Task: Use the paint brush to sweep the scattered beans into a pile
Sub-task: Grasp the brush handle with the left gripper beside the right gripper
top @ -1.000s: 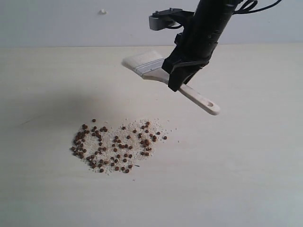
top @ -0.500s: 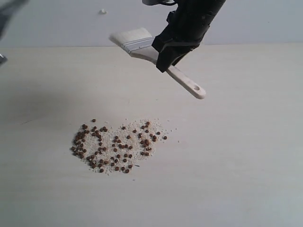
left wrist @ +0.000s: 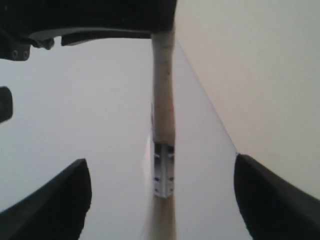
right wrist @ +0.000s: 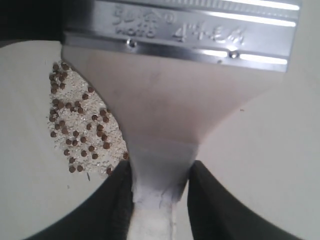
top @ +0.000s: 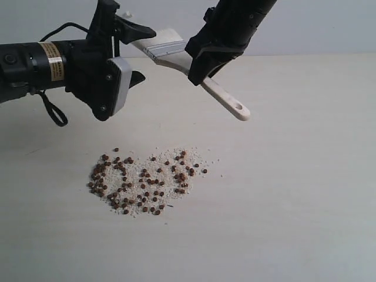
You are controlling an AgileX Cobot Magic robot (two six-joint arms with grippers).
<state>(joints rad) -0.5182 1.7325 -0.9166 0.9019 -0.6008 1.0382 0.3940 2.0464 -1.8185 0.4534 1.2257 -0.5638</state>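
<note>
The paint brush [top: 170, 53] hangs in the air above the back of the table, bristles to the left and the holed handle end down to the right. My right gripper [top: 202, 66] is shut on its handle [right wrist: 159, 150]. My left gripper [top: 136, 53] is open at the bristle end, one finger on each side. The left wrist view shows the brush [left wrist: 163, 120] edge-on between the wide-apart fingers [left wrist: 60, 200], touching neither. The beans [top: 144, 182] lie on the table in a loose patch with pale crumbs, also visible below the brush as beans [right wrist: 75, 125].
The pale table [top: 305, 194] stretches around the beans. A grey wall [top: 329, 29] rises behind it, with a small white speck. The left arm's black body [top: 41, 64] and its cable hang over the table's left side.
The left arm has come in from the left and its open gripper now flanks the bristle end. The right gripper lifted the brush up and left, then held nearly still.
</note>
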